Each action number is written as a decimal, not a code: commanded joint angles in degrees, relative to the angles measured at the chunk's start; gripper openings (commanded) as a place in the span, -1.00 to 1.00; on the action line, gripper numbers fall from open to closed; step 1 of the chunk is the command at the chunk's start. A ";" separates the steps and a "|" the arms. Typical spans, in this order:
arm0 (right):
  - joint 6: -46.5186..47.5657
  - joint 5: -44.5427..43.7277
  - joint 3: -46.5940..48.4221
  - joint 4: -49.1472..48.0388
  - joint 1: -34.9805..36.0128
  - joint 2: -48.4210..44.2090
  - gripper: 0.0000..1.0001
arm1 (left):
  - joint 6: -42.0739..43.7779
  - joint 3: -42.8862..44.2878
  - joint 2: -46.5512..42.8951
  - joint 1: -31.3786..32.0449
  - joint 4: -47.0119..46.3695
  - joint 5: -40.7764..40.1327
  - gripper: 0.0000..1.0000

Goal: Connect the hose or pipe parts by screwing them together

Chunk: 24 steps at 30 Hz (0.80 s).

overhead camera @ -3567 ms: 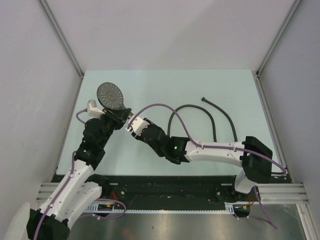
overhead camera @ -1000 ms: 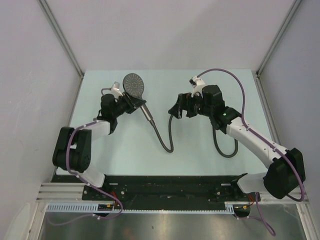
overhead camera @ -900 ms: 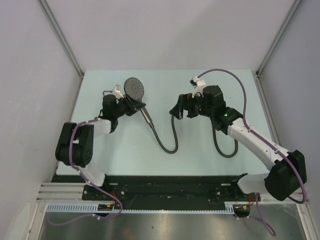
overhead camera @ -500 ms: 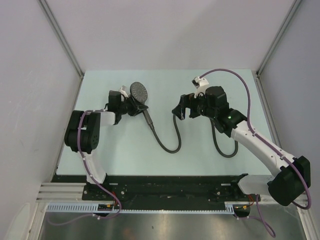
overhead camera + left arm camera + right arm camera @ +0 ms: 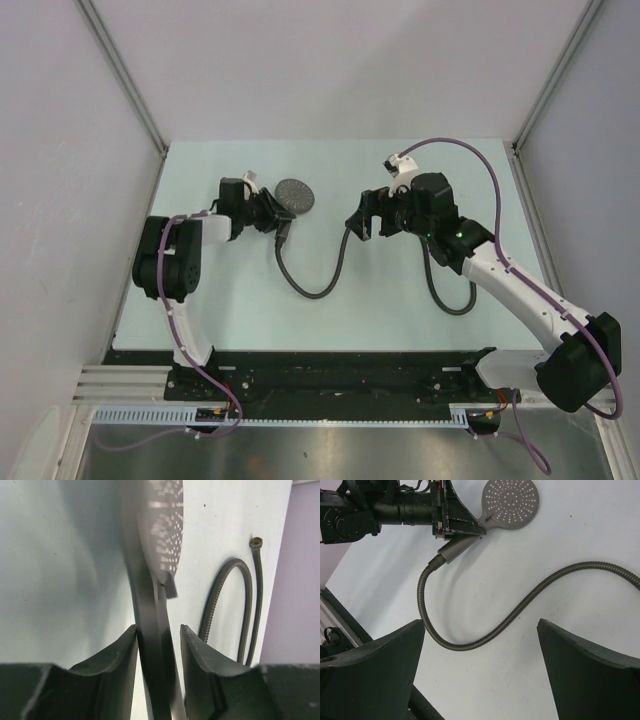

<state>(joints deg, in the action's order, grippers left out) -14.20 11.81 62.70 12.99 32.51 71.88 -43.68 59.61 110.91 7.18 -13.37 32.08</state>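
Grey shower head (image 5: 294,193) lies between the part-open jaws of the left gripper (image 5: 157,630); right gripper (image 5: 480,630) near it is wide open.

My left arm is folded tight, left gripper (image 5: 275,217) pointing right with jaws slightly parted; right gripper (image 5: 356,222) faces it, spread wide.

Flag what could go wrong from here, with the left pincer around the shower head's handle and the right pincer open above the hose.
1. The left pincer sits loosely around the handle of the shower head, so the head may roll or shift.
2. The hose curves sharply from the joint; its spring might tug a joint I cannot confirm is tight.
3. The right pincer holds nothing, so nothing steadies the hose.
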 commanded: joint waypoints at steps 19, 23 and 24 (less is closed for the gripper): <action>-2.49 -15.29 0.58 1.51 2.20 0.46 0.99 | 15.29 6.13 -17.91 -1.56 18.64 -7.20 1.00; -7.24 -17.44 0.58 0.19 3.34 0.20 0.99 | 17.05 5.08 -26.61 -1.56 18.81 -2.03 1.00; -7.42 -17.87 0.58 0.19 3.96 0.11 0.99 | 17.40 4.64 -30.19 -1.56 18.81 -0.36 1.00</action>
<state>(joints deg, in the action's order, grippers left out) -17.61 -0.78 62.70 15.46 35.00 72.23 -30.28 62.70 91.50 5.96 4.71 26.33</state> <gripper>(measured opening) 0.995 0.996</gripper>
